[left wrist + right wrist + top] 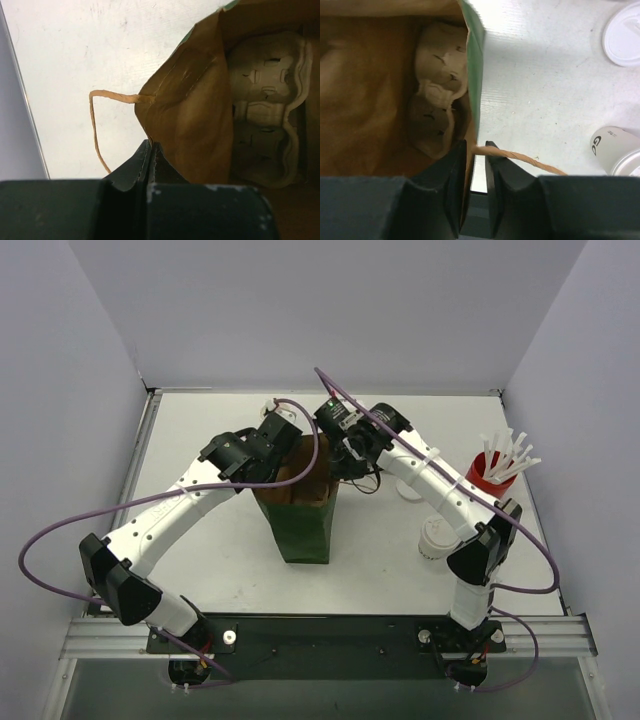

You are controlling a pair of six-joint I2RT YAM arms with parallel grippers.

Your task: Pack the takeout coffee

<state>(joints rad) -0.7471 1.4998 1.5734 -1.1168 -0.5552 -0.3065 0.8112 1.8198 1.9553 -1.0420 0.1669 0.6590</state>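
The takeout coffee (437, 538), a small white paper cup with its white lid on, stands on the table right of the bag, beside my right arm. It also shows low in the right wrist view as the cup (614, 149). The green paper bag (300, 525) stands open in the middle, brown inside. My left gripper (151, 146) is shut on the bag's left rim (165, 100). My right gripper (476, 150) straddles the bag's right rim (476, 75) with its jaws slightly apart, a gap showing beside the paper.
A brown cardboard cup carrier (265, 110) lies in the bottom of the bag. Twine handles (520, 156) hang outside both rims. A loose white lid (410, 488) lies on the table. A red cup of white straws (490, 472) stands at the far right.
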